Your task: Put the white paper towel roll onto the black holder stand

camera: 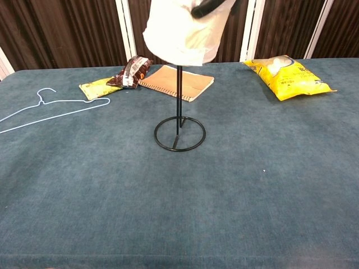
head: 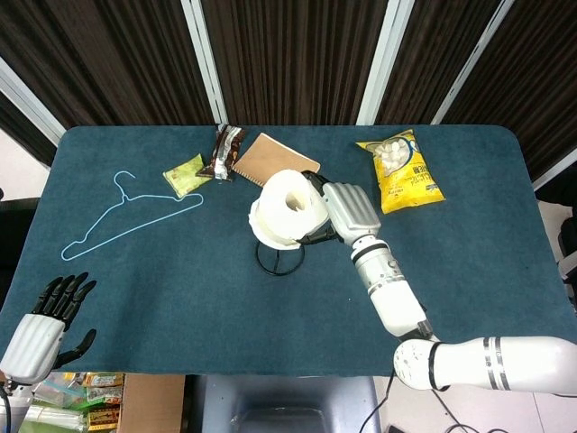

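Note:
The white paper towel roll [head: 288,215] [camera: 182,31] sits partway down the upright rod of the black holder stand [camera: 179,132], well above the ring base [head: 279,257]. My right hand [head: 344,213] grips the roll from its right side, and dark fingers [camera: 208,7] show on the roll's top edge in the chest view. My left hand [head: 47,317] hangs off the table's near left corner with fingers spread, holding nothing.
A blue wire hanger [head: 122,216] lies at the left. A green packet [head: 186,174], a brown snack pack [head: 224,152] and a brown notebook [head: 270,158] lie behind the stand. A yellow snack bag [head: 400,170] lies at the back right.

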Robot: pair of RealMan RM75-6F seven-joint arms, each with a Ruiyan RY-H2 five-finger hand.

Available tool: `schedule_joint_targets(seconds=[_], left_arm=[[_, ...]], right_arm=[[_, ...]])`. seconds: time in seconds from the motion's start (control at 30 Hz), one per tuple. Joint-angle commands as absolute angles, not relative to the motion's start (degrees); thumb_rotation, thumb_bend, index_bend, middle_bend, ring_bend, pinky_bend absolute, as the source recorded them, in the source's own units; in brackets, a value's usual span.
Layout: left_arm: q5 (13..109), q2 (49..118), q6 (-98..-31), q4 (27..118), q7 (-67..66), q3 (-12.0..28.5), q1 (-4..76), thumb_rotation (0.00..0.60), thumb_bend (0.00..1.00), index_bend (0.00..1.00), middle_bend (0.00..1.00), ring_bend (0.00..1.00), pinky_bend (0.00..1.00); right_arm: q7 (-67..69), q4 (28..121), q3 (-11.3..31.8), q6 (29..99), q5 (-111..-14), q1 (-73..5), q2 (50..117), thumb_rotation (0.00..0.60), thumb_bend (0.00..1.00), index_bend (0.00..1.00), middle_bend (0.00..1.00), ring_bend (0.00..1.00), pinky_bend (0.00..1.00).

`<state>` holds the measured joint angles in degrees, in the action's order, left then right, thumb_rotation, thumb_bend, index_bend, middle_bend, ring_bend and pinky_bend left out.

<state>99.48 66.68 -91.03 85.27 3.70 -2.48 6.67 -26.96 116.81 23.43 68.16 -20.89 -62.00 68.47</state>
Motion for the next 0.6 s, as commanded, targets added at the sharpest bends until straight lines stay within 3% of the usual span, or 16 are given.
schedule_joint_targets(seconds=[0.03,0.6], left_arm=[[99.45,66.68,-91.02,85.28,3.72,-2.48,6.68,0.6,0.39,0.0,0.0,0.0,0.09],[99.32,66.54,-91.36,85.32,4.13,-2.4,6.6,0.6,0.39,0.0,0.0,0.0,0.09]], right_arm=[[-27.94,115.47,22.54,68.55,-20.22,-62.64,70.03,0.6,0.39,0.88,0.66,0.57,0.48],[-29.84,104.7,18.23,67.05,-19.75,-62.73,79.21,0.6,0.39,0.74,0.66,0.52,0.44]])
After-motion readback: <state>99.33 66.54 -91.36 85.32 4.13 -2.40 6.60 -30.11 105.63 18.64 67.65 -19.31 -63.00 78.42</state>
